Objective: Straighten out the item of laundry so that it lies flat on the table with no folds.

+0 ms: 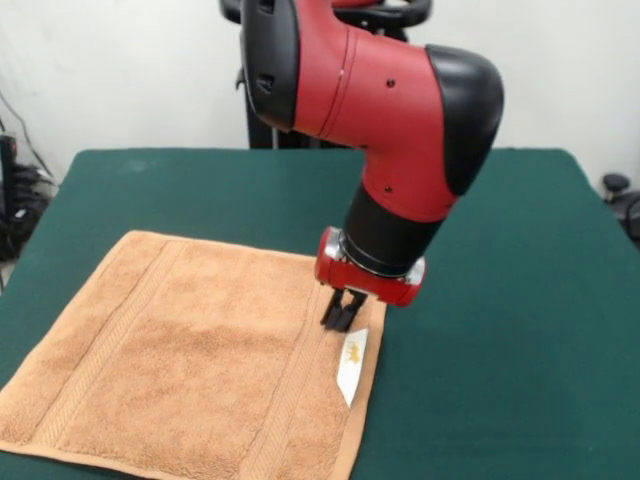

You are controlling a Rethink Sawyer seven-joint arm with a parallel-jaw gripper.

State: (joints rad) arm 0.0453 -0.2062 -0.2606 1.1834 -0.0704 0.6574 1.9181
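A light orange-tan square terry towel (190, 360) lay spread on a large counter (500, 300) covered in plain dark green felt-like cloth. It occupied the near left part of the counter, turned slightly askew, with its near edge running out of the bottom of the view. Woven band stripes ran near its left and right edges. It looked flat, with no fold or bunching visible. A small white label (352, 365) stuck out at the right edge and lay on top of the cloth.

The red and black robot arm (390, 110) reached down from above. Its black claw (340, 312) hung just above the label, over the towel's right edge. The fingers were drawn close together with nothing between them, and the tips appeared to touch or nearly touch the cloth. That placement suggested the claw was there to tend that edge. Judging by the flat cloth, the straightening seemed close to done.
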